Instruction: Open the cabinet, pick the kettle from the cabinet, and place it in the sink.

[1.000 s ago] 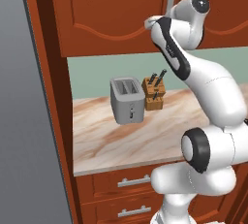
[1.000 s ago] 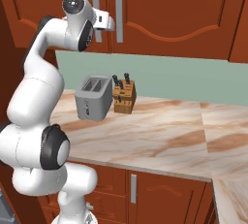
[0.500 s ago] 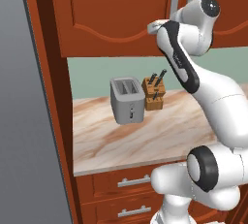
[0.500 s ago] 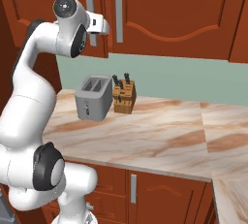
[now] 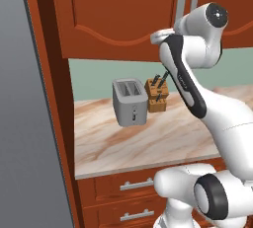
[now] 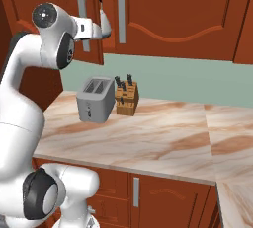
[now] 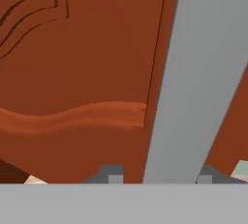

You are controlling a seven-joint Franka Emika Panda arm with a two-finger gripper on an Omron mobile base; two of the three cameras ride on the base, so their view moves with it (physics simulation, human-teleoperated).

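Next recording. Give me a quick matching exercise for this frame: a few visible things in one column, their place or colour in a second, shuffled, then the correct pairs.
Things:
1. toaster
2. knife block
3. cabinet handle
4. drawers

Places or colours:
A. long grey vertical bar between the claw fingertips
B. under the countertop, with short horizontal handles
C. boxy grey, on the countertop
D. tan wood with dark knife handles, beside the toaster

Pairs: 1-C, 2-D, 3-A, 4-B

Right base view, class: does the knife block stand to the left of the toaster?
No, the knife block stands to the right of the toaster, close beside it on the counter.
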